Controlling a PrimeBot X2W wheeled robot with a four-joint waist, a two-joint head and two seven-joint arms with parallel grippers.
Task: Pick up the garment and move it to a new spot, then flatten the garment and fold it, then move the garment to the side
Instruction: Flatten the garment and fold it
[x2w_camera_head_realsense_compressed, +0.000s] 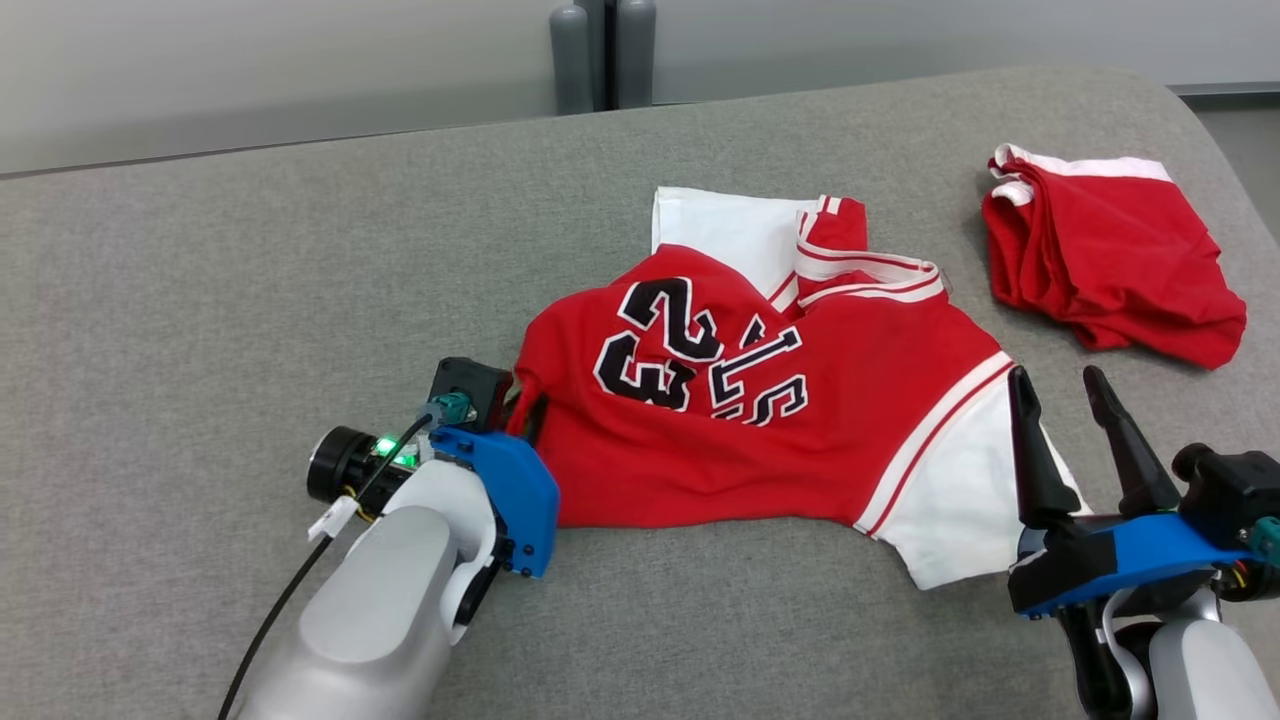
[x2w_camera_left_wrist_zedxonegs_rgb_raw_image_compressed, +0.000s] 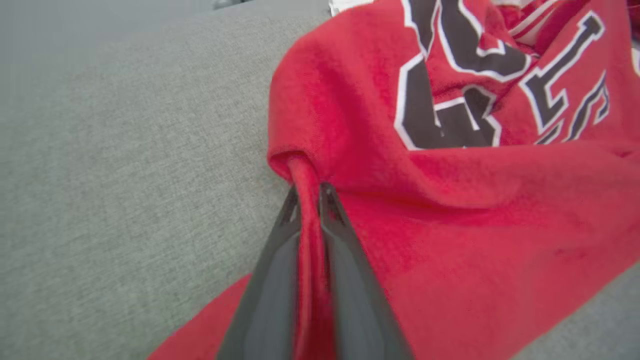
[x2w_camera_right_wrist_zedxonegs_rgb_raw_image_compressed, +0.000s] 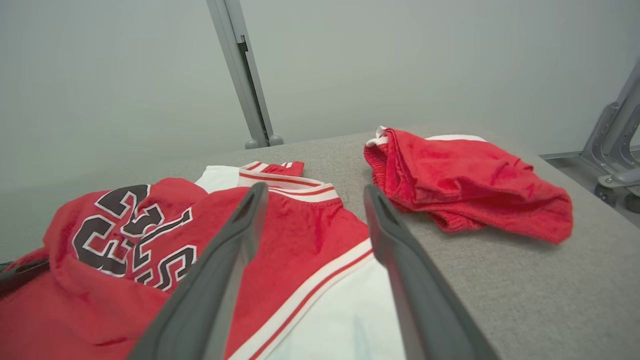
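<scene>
The garment (x2w_camera_head_realsense_compressed: 760, 420) is a red jersey with white sleeves and black "23" lettering. It lies rumpled in the middle of the grey padded surface (x2w_camera_head_realsense_compressed: 250, 280). My left gripper (x2w_camera_head_realsense_compressed: 522, 405) is at the jersey's left edge. In the left wrist view, the left gripper (x2w_camera_left_wrist_zedxonegs_rgb_raw_image_compressed: 310, 192) is shut on a pinched ridge of the red fabric (x2w_camera_left_wrist_zedxonegs_rgb_raw_image_compressed: 450, 225). My right gripper (x2w_camera_head_realsense_compressed: 1057, 380) is open over the jersey's white right sleeve, holding nothing. The right wrist view shows the right gripper (x2w_camera_right_wrist_zedxonegs_rgb_raw_image_compressed: 315, 190) with its fingers spread above the jersey (x2w_camera_right_wrist_zedxonegs_rgb_raw_image_compressed: 300, 235).
A second red garment with white trim (x2w_camera_head_realsense_compressed: 1110, 270) lies bunched at the far right of the surface, also seen in the right wrist view (x2w_camera_right_wrist_zedxonegs_rgb_raw_image_compressed: 465, 185). Grey posts (x2w_camera_head_realsense_compressed: 600, 50) stand behind the far edge. The surface curves down at its right end.
</scene>
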